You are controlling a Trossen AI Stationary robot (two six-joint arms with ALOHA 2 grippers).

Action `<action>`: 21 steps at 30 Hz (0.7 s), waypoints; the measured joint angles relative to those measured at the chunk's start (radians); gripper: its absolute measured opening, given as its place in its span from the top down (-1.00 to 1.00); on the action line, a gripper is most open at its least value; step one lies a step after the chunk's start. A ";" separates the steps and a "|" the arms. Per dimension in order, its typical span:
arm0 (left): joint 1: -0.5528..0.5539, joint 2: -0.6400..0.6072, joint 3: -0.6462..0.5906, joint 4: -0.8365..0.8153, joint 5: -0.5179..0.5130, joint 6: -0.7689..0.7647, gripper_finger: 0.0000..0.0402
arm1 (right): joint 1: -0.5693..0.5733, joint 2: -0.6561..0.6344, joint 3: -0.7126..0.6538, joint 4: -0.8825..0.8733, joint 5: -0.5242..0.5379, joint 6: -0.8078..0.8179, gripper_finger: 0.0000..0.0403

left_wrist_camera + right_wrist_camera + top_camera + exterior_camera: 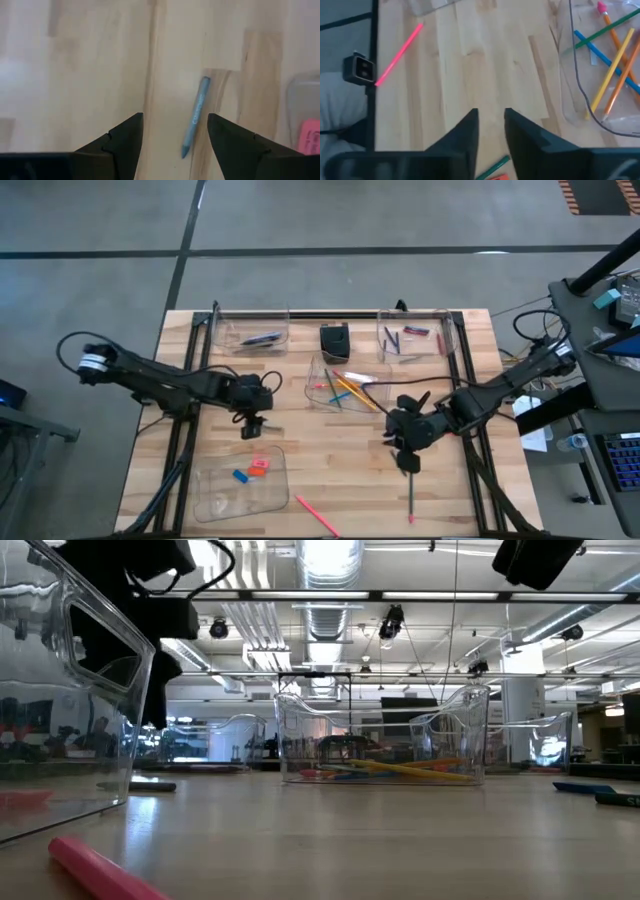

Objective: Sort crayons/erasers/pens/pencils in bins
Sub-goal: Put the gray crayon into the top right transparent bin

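Just right-front of the pencil bin (318,370), the right gripper (409,465) hangs over bare table (340,450). Its claw is cracked slightly apart and empty; wood shows through the gap.
- green pencil (411,498): flat on the table, starting right under that gripper and running away from the pencil bin toward the front edge. Not gripped.
- pink pencil (316,516): loose, well in front of the pencil bin, near the table's front edge.
- cable (395,383): black, draped across the right side of the pencil bin, between the bin and the right gripper.
- pencil bin contents: orange, yellow, blue, green and pink sticks, criss-crossed.

Left gripper (252,428) is left-front of the pencil bin, claw half open and released. A grey-blue crayon (195,117) lies on the wood in line with the gap between its fingers, untouched.
- eraser bin (205,480): farther front-left of the pencil bin, just beyond the left gripper, holding the blue and red erasers (259,466).
- black box (335,340): directly behind the pencil bin.
- pen bin (225,330): back-left of the pencil bin, a few pens (262,338) inside.
- crayon bin (445,340): back-right of the pencil bin, with a few short crayons (392,340) in it.
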 joint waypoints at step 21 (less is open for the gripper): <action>0.033 0.256 -0.047 0.088 0.129 0.089 -0.03 | -0.003 0.081 0.011 0.007 0.012 -0.001 0.07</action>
